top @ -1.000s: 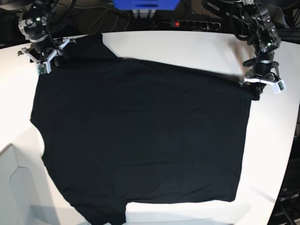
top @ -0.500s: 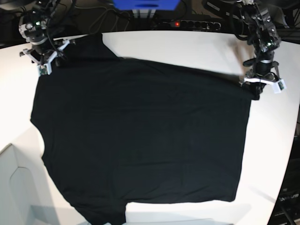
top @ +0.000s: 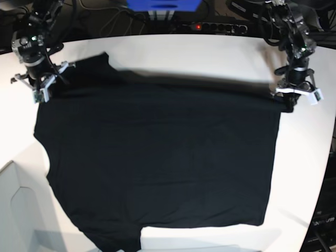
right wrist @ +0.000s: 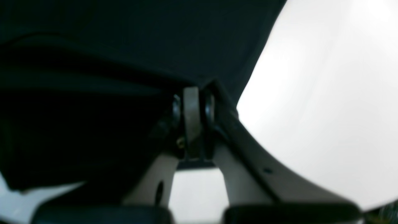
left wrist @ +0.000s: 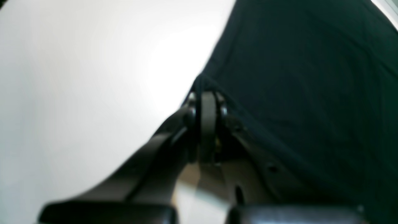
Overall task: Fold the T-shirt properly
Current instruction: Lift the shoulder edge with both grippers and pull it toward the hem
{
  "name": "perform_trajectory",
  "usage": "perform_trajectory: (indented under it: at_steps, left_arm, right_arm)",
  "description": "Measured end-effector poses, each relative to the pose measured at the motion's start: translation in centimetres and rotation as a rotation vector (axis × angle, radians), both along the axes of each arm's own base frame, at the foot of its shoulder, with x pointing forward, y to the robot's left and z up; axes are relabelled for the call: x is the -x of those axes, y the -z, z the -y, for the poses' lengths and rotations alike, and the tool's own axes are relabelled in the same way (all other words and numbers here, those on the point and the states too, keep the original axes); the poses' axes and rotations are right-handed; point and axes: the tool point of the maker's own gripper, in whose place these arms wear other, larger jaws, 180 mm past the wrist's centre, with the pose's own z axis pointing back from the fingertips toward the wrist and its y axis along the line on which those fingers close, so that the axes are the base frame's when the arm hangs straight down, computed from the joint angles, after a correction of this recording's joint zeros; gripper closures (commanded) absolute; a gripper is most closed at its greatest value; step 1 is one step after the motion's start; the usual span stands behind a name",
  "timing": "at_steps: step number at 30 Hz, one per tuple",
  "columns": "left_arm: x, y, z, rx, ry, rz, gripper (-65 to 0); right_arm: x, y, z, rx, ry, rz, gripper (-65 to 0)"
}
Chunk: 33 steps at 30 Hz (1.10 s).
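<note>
1. Fingers [left wrist: 207, 124] of the left gripper [top: 293, 97] are pressed together on an edge fold of the T-shirt [top: 157, 157]; the left wrist view shows the black cloth bunched at the tips, centre frame.
2. Fingers [right wrist: 191, 115] of the right gripper [top: 44, 86] are likewise clamped on the cloth; the right wrist view shows the fabric running into the closed tips, centre frame.
3. Location of the T-shirt: upper edge held up by both grippers, lower part on the white table [top: 210, 52], filling the middle of the base view from the upper left corner to the lower edge. Its plain black side faces up.
4. Grip points: one corner at the upper left of the base view, one at the right edge, upper third of the frame.
5. The upper hem between both grip points appears blurred in the base view, with a dark shadow band along it.
6. Surroundings: a blue box [top: 163, 5] at top centre; a black power strip [top: 210, 26] with a red light just to its right; loose cables [top: 105, 18] behind the table at upper left.
7. A pale grey panel [top: 16, 210] occupies the lower left corner beside the cloth.
8. Count: one T-shirt, two grippers, one table, one power strip.
</note>
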Motion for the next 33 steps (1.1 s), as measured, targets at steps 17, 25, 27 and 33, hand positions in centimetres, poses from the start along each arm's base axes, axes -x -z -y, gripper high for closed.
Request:
perform_trajectory:
  at_steps: [17,25,27,33]
  left_arm:
    - [-5.9,-3.8,-0.7,0.014,-0.022,0.163,-0.1]
    - [-8.8,-1.8,-0.6,0.079,-0.028,0.140,-0.1]
    - [-9.6,-1.4,-0.1,0.097,-0.021,0.139,-0.1]
    - [-12.1,-2.5,0.6,0.029,0.018,0.140,-0.1]
  right_arm:
    - [-10.8,-1.1,-1.7,0.033,-0.097,0.075,0.0]
    - [-15.4,-0.1,-1.7,0.034,-0.104,0.037,0.0]
    - [-16.1,-0.1,-1.8,0.023,-0.102,0.038,0.0]
    - [-17.3,0.6,-1.6,0.000,-0.104,0.021,0.0]
